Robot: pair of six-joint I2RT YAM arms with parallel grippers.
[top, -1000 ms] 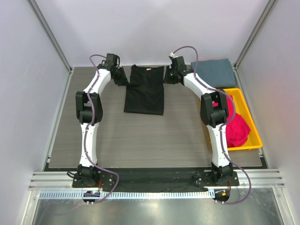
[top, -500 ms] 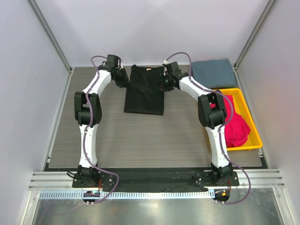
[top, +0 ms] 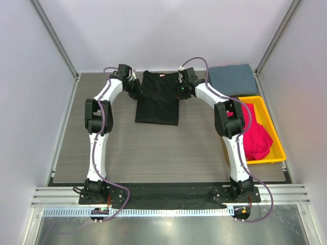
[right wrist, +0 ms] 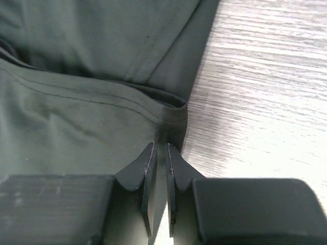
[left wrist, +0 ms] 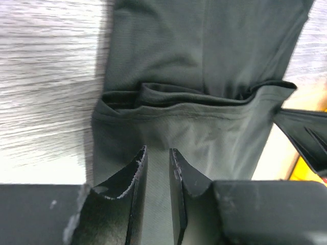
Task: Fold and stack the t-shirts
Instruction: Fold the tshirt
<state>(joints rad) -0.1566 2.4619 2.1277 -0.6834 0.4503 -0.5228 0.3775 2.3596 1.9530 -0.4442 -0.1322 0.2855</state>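
Observation:
A black t-shirt (top: 157,102) lies folded into a compact rectangle at the far middle of the table, its red-white neck label at the far edge. My left gripper (top: 137,88) is at the shirt's far left edge. In the left wrist view its jaws (left wrist: 158,153) stand close together with black cloth (left wrist: 204,51) between them. My right gripper (top: 180,92) is at the far right edge. In the right wrist view its jaws (right wrist: 160,148) are nearly closed on the hem of the shirt (right wrist: 76,117). A slate grey-blue t-shirt (top: 232,78) lies folded at the far right.
A yellow tray (top: 271,160) along the right side holds crumpled magenta-red t-shirts (top: 255,138). White walls and metal frame posts enclose the table on three sides. Both arms reach to the far edge of the wood-grain tabletop (top: 153,148).
Both grippers have moved down onto the black shirt's far corners. The right one shifted slightly toward the near side and the left one shifted slightly right. The shirt has not moved.

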